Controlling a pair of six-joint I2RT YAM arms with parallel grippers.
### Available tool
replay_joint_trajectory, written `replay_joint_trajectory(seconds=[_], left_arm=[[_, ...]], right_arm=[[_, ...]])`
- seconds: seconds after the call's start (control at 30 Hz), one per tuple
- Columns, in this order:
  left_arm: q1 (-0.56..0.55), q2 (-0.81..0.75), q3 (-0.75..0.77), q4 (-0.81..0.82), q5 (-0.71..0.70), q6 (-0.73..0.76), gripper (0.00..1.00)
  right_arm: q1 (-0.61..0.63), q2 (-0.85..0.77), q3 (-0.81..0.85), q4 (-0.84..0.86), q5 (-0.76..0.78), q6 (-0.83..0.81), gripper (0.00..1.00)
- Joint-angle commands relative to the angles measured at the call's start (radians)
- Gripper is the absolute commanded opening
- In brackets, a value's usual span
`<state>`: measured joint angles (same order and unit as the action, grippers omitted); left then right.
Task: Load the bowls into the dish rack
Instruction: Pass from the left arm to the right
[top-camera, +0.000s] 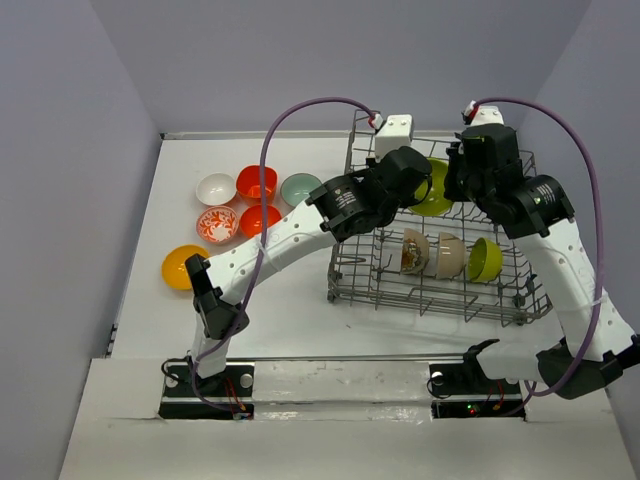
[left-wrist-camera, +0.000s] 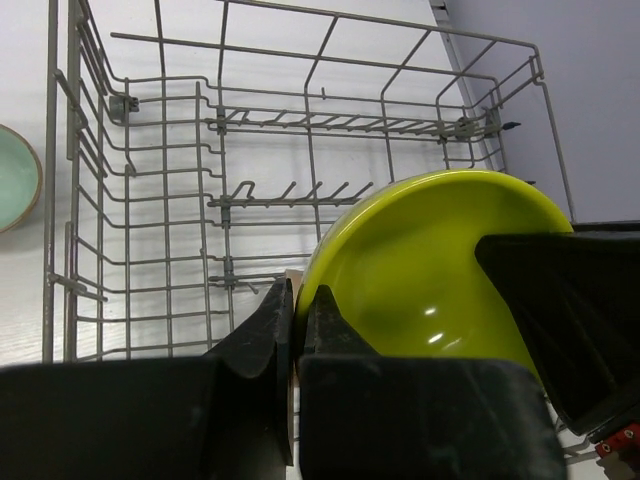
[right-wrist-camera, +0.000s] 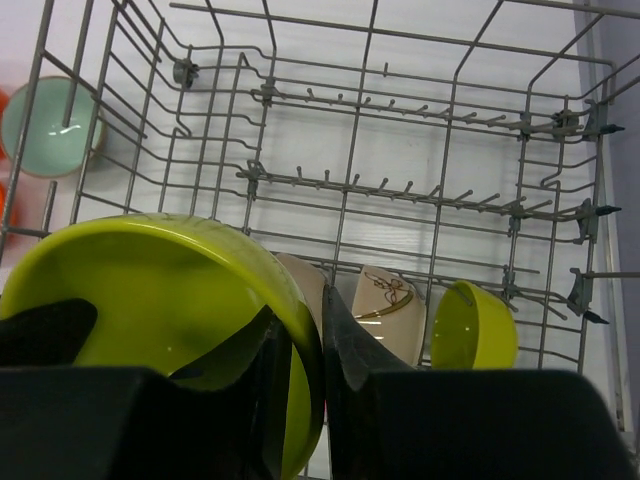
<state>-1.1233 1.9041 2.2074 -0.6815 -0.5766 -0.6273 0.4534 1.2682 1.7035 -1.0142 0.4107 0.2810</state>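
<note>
Dish rack (top-camera: 430, 300): three bowls (top-camera: 448, 256) on edge, near row. Lime bowl (top-camera: 436, 198) over rack, rim pinched by left tool (left-wrist-camera: 297, 330) and right tool (right-wrist-camera: 305, 350).

1. No text, number or brand can be read in any view.
2. The round black joint cap (top-camera: 343, 200) on the left arm bears pale markings, too small to read.

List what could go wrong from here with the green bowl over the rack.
1. The left gripper and right gripper both pinch the rim of the held lime green bowl; if the arms move differently, it may twist free and drop into the dish rack.
2. Lowered carelessly, it might knock the three bowls standing in the near row.
</note>
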Motion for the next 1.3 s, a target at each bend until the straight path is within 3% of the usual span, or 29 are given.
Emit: replay_joint_trajectory(seconds=[0.0,0.1,0.37,0.73,0.83,0.93,1.0,1.07,1.13,1.17,1.2,1.27], left_arm=[[-0.007,-0.01,0.041,0.085,-0.009,0.0,0.0],[-0.007,-0.014,0.038,0.1,-0.009,0.008,0.0],[-0.007,-0.013,0.04,0.14,-0.011,0.044,0.0],[-0.007,-0.017,0.038,0.16,-0.002,0.049,0.0],[-0.009,-0.027,0.028,0.184,0.023,0.061,0.0],[-0.009,-0.039,0.003,0.218,0.052,0.081,0.0],[-0.009,-0.046,-0.006,0.237,0.078,0.092,0.0],[-0.009,-0.057,-0.021,0.244,0.105,0.107,0.13],[-0.007,-0.071,-0.047,0.249,0.118,0.116,0.39],[-0.01,-0.088,-0.06,0.249,0.116,0.127,0.47],[-0.012,-0.099,-0.074,0.247,0.115,0.13,0.62],[-0.012,-0.141,-0.118,0.243,0.106,0.133,0.73]], right_arm=[[0.008,-0.03,-0.013,0.054,0.03,0.037,0.17],[0.008,-0.039,-0.036,0.057,0.04,0.034,0.17],[0.008,-0.053,-0.051,0.045,0.04,0.032,0.31],[0.008,-0.059,-0.079,0.045,0.05,0.03,0.32],[0.008,-0.059,-0.081,0.048,0.054,0.029,0.24],[0.008,-0.064,-0.077,0.052,0.068,0.026,0.03],[0.008,-0.07,-0.077,0.055,0.095,0.026,0.01],[0.008,-0.082,-0.079,0.057,0.122,0.021,0.01],[0.008,-0.092,-0.085,0.06,0.151,0.02,0.01],[0.008,-0.105,-0.09,0.062,0.158,0.018,0.01],[0.008,-0.112,-0.091,0.062,0.169,0.017,0.01],[0.008,-0.124,-0.105,0.062,0.195,0.015,0.01]])
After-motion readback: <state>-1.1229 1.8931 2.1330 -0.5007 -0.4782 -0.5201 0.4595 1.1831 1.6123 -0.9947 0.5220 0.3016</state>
